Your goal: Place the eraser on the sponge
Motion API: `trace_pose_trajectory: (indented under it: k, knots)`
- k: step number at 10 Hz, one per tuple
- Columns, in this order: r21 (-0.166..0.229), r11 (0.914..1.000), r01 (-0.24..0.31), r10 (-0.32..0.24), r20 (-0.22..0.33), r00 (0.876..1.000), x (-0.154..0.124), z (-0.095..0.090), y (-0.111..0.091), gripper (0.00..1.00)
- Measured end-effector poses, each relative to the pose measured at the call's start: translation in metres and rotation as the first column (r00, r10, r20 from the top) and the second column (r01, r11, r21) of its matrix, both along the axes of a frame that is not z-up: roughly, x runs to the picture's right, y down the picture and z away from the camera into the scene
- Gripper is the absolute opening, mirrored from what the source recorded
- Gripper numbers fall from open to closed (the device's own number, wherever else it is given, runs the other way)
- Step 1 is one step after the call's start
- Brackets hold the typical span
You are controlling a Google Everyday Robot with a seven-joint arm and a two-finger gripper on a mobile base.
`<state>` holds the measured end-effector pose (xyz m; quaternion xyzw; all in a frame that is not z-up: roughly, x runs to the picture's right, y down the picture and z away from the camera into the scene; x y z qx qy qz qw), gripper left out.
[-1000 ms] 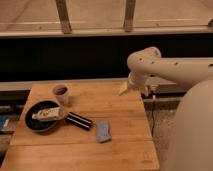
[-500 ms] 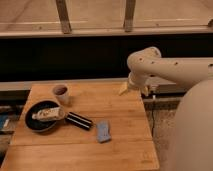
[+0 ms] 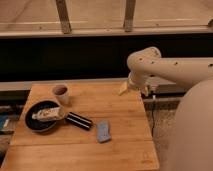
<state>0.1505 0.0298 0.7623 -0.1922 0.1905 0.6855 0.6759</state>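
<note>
1. The sponge (image 3: 103, 131), a flat blue-grey pad, lies on the wooden tabletop (image 3: 120, 110). We take it as the landmark for all places below.
2. The eraser (image 3: 79, 120), a black oblong block, lies flat on the tabletop just to the left of the sponge and slightly farther back. A narrow strip of bare wood separates the two.
3. A dark round dish (image 3: 31, 122) sits further left of the sponge, beyond the eraser. We cannot tell whether the eraser's far end touches its rim.
4. A whitish oblong thing (image 3: 46, 114) rests inside the dish.
5. A cup (image 3: 60, 93) stands upright to the back left of the sponge, behind the dish.
6. The gripper (image 3: 124, 88) hangs to the back right of the sponge, over the tabletop's far edge and well apart from sponge and eraser. It is released.
7. The white arm (image 3: 172, 67) runs from the gripper off to the right.
</note>
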Motion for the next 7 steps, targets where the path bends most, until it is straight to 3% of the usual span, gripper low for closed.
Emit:
trace_pose_trajectory:
  k: [5,7]
  knots:
    - [0.000,1.0000,0.000,0.000,0.002,1.000,-0.0001,-0.0001,-0.0002,0.80]
    - [-0.001,0.9997,0.026,-0.026,0.036,0.999,-0.0036,-0.0046,-0.0018,0.80]
